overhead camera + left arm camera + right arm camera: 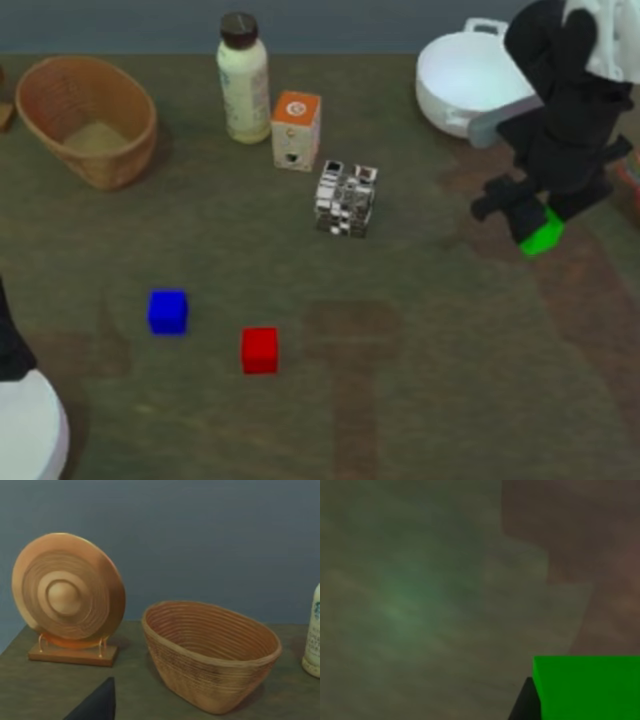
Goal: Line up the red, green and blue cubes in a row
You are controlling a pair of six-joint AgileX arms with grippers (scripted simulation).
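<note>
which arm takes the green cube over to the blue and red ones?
Right. The right gripper is already at the green cube, on the table's right. The left arm sits parked at the lower left corner, away from all the cubes; blue cube and red cube lie apart.

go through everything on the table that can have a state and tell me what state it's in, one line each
green cube: at the right gripper, right side of the table.
red cube: flat on the table, free.
blue cube: flat, free, left of red.
bottle: upright, capped.
basket: upright, empty.
left arm: parked at left edge.
</note>
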